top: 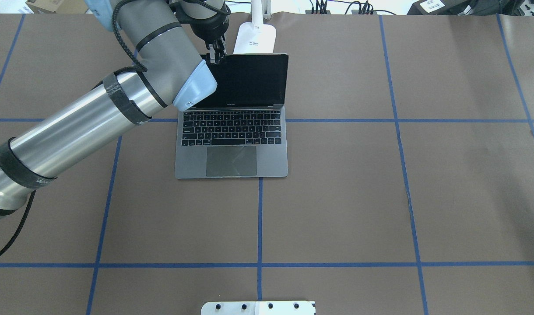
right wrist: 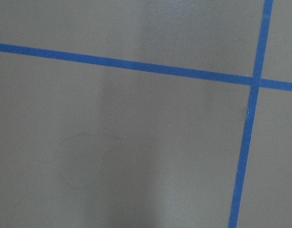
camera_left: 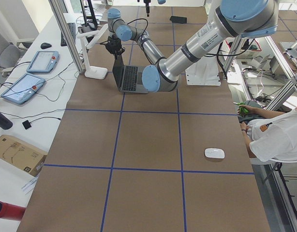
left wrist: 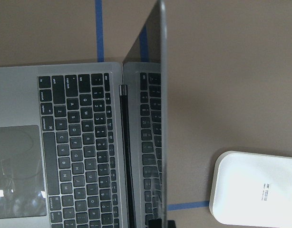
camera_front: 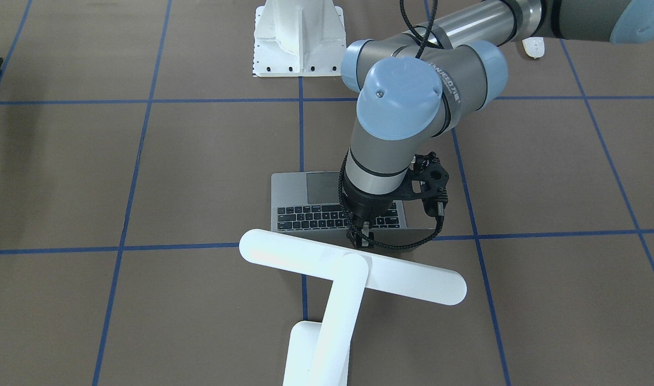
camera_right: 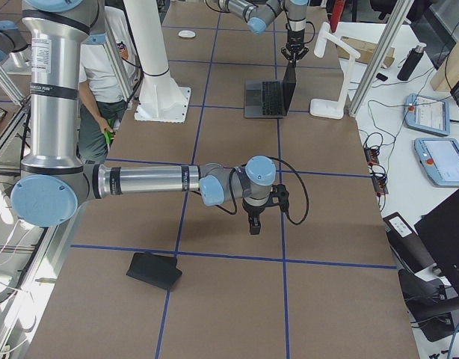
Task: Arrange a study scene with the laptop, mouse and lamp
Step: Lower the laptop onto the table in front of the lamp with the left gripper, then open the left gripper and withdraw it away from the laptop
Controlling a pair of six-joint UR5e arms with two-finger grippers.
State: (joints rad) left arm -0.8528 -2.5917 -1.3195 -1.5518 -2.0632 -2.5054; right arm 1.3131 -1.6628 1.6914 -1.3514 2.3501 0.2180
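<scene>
Brown table (top: 337, 197), blue tape grid. At centre, laptop (top: 188, 168) open, lid near upright. Your left gripper (top: 216, 57) looks clamped on lid's top edge, though wrist view shows little of pads. Just behind lid, lamp (camera_front: 354, 265) stands, likely placed. Left for you: mouse (camera_left: 214, 153), well apart near robot-side edge. Over bare table, right gripper (camera_right: 253, 226) hovers; can't tell if open or closed.

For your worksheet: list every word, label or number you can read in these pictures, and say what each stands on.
"caps lock": on a key of the laptop, left wrist view.
Other key legends: too small to read surely.
Label on the base of the lamp: too small to read.
Print on the left arm: blurred.
</scene>
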